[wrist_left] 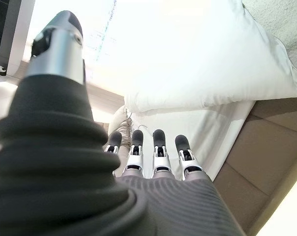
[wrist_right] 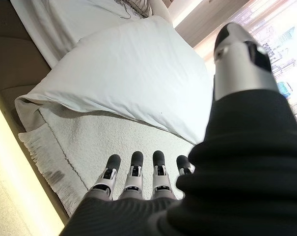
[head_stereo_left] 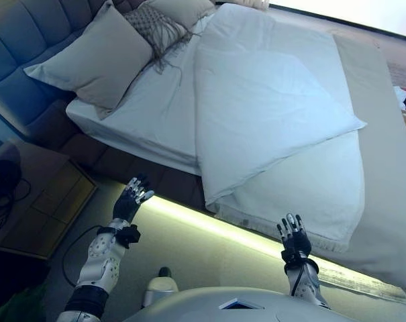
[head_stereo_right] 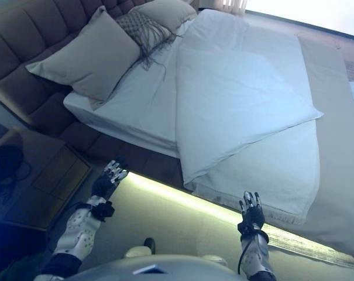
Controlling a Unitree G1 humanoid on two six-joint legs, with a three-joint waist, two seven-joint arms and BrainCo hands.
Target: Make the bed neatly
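The bed carries a white duvet folded back on itself, its corner near the bed's near edge. A fringed white blanket lies under it and hangs over the edge. Pillows and a patterned cushion lean at the headboard. My left hand is open and empty, raised beside the bed's near edge. My right hand is open and empty just below the blanket's fringe. The duvet also shows in the right wrist view past straight fingers.
A padded headboard runs along the upper left. A wooden nightstand with a dark object stands at the left. A lit strip runs under the bed's near edge. A beige bedspread covers the far right side.
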